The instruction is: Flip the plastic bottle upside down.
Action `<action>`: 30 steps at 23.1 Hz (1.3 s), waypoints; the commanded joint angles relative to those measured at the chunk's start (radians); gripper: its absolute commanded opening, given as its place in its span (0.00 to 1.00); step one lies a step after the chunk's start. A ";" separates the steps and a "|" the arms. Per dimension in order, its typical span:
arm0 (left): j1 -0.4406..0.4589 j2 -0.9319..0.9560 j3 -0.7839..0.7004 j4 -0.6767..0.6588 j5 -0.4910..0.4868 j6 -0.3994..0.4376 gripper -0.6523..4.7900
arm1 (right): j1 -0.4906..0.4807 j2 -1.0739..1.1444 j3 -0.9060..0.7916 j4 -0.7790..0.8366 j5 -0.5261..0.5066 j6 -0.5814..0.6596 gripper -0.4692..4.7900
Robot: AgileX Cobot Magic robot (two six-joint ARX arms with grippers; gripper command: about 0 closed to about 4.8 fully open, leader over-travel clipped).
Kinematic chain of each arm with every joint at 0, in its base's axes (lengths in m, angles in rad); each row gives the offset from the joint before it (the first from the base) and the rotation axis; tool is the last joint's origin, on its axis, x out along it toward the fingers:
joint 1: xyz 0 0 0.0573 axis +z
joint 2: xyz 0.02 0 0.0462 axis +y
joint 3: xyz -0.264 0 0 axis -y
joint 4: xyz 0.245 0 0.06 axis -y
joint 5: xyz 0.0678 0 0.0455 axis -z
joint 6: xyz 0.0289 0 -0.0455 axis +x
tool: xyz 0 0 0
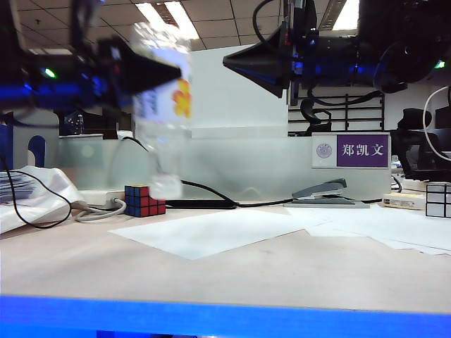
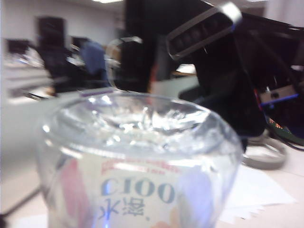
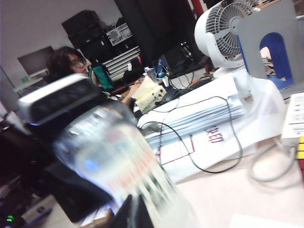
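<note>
Clear plastic bottle point(image 1: 163, 105) hangs inverted above the worktop point(image 1: 232, 271), neck down — we hold it mid-label in the left claw point(image 1: 158, 70), jaws half-closed on it. Right claw point(image 1: 236, 62) is just beside, pinched shut, empty — clear of the flip.

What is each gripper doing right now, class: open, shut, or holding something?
Left gripper: holding the plastic bottle in the air, cap end down.
Right gripper: shut, holding nothing, raised beside the bottle.

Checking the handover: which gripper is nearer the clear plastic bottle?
Left. The left gripper clamps the clear plastic bottle at its upper body, held in the air; the right gripper hangs shut, apart to its right.
</note>
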 commanded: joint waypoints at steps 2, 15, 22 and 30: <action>-0.002 0.149 0.114 0.027 0.090 -0.067 0.11 | -0.016 -0.005 -0.003 0.013 0.020 -0.044 0.07; -0.034 0.253 0.213 0.033 0.246 -0.010 0.11 | -0.082 -0.005 -0.003 0.022 -0.036 -0.032 0.07; -0.047 0.276 0.213 0.013 0.288 0.019 0.11 | -0.083 -0.005 -0.003 0.025 -0.050 -0.033 0.07; -0.083 0.279 0.213 -0.004 0.286 0.046 0.11 | -0.083 -0.005 -0.003 0.024 -0.054 -0.033 0.07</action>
